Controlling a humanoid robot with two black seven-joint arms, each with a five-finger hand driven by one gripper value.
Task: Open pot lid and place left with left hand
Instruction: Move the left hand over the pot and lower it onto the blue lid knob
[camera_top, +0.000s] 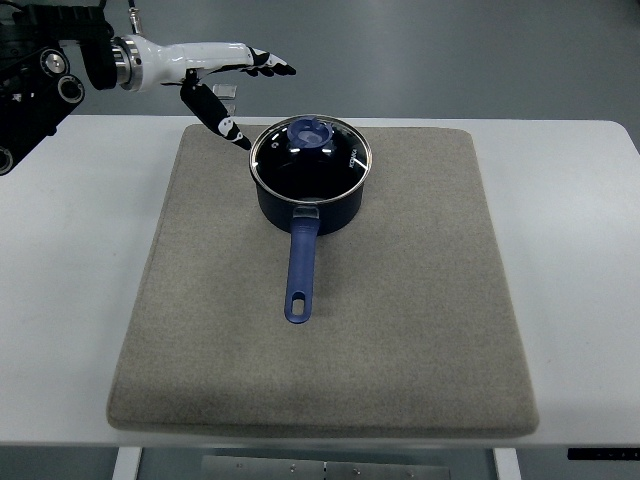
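Note:
A dark blue pot (308, 205) with a long blue handle (300, 275) stands on the grey mat (330, 340), handle pointing toward the near edge. A glass lid (310, 155) with a blue knob (309, 131) sits closed on the pot. My left hand (235, 85) comes in from the upper left and hovers above and to the left of the pot. Its fingers (268, 64) are stretched out and its thumb (215, 115) points down toward the lid's left rim. It holds nothing. The right arm does not show.
The mat lies on a white table (70, 260). The robot's dark left shoulder hardware (35, 70) fills the upper left corner. A small clear piece (228, 92) sits on the table's far edge behind the hand.

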